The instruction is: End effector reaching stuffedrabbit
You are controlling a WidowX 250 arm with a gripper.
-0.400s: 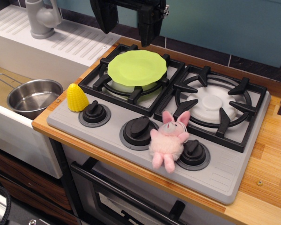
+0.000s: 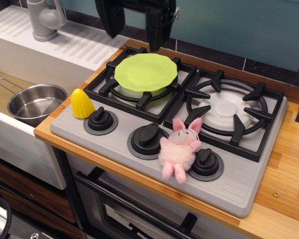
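Pincer (image 2: 134, 36) open, empty, at the tabletop's (image 2: 284, 184) back edge above green plate (image 2: 145, 72); plush rabbit (image 2: 178, 149) near front edge, well apart.

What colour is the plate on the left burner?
Lime green plate, clearest in the observation.image view.

One pink rabbit (image 2: 178, 148), one yellow corn (image 2: 81, 103), one green plate (image 2: 145, 72), three knobs (image 2: 100, 119), two burners (image 2: 228, 110), one pot (image 2: 36, 103)

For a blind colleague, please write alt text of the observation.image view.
A black gripper, jaws open, hangs above a green plate on a toy stove; a pink stuffed rabbit lies between two front knobs.
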